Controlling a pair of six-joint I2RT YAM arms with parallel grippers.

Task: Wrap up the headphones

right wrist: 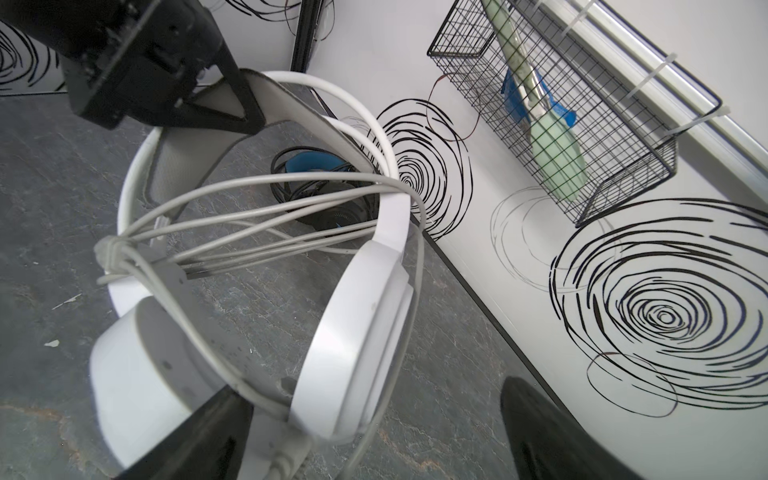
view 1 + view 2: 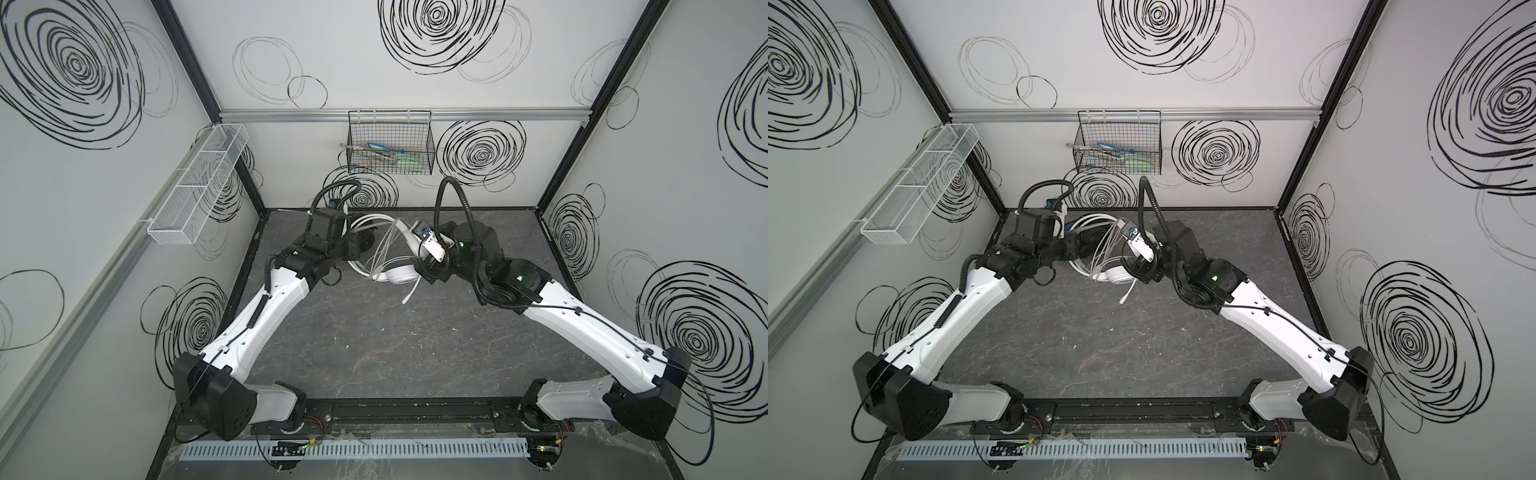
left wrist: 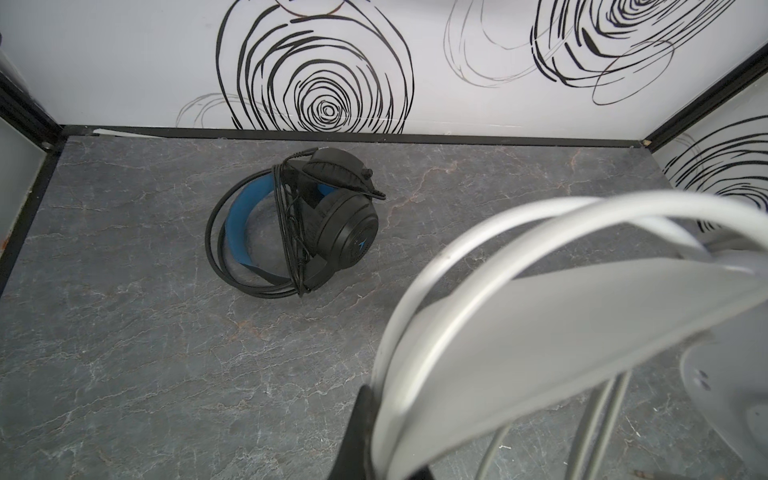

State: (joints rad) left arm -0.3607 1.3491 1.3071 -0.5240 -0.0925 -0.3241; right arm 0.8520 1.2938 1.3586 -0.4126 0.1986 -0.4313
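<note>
The white headphones [image 2: 400, 274] [image 2: 1116, 276] hang above the table at the back middle. Their white cable [image 1: 266, 216] runs in several strands across the headband's two sides, and the plug end [image 2: 407, 298] dangles free. My left gripper [image 1: 249, 104] [image 3: 390, 453] is shut on the white headband [image 3: 540, 311]. My right gripper [image 1: 374, 436] [image 2: 428, 272] is open, with one white ear cup [image 1: 357, 311] between its wide-apart fingers. The black headphones [image 3: 328, 220] [image 1: 328, 208], blue inside, lie on the table near the back wall with their black cable wound around them.
A black wire basket [image 2: 390, 145] [image 1: 582, 124] holding green and blue items hangs on the back wall just above the work spot. A white mesh basket [image 2: 199, 183] is fixed to the left wall. The dark marbled table [image 2: 374, 340] is enclosed by walls on three sides.
</note>
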